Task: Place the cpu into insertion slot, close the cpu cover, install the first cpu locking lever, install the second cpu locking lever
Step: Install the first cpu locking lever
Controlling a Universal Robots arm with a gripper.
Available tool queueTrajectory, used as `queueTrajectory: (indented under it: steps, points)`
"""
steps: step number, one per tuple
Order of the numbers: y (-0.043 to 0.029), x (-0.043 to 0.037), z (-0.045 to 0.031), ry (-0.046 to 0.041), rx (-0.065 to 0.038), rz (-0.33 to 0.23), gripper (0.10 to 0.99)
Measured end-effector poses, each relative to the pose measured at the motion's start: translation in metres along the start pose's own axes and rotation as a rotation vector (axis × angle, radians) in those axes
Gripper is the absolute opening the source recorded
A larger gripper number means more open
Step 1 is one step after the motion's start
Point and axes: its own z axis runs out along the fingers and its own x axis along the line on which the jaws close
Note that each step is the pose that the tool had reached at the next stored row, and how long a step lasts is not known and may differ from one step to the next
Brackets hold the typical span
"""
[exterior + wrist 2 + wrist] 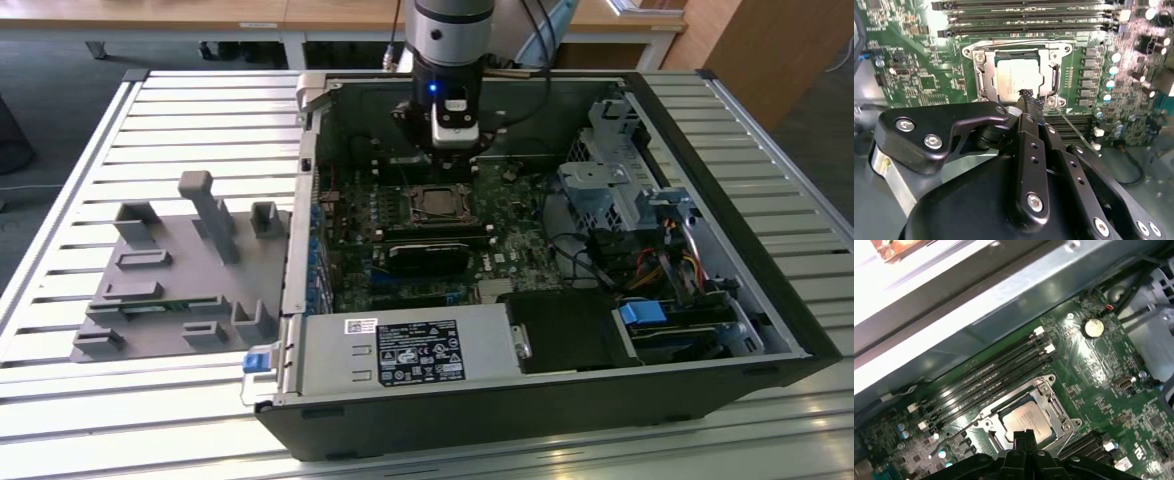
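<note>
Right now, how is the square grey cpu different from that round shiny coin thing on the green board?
The cpu is square; the round disc is a circle. The cpu looks dull grey, the disc bright and shiny. The cpu sits framed by the cpu cover, the disc alone, away from it. Both are flat, silvery and sit on the green board.

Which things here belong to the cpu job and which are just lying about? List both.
Job in hand:
- cpu
- cpu cover, down around the chip
- locking lever, angled outward
- gripper, shut, tip at the cover's edge

Lying about:
- grey fixture tray, on the exterior view's left
- power supply
- coin battery
- memory slots
</note>
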Motion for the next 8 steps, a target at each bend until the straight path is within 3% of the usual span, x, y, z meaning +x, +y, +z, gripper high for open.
queueTrajectory:
  steps: [8]
  points:
    - [0.0, 0.0, 0.0001, 0.0019, -0.001, -0.13, 0.106]
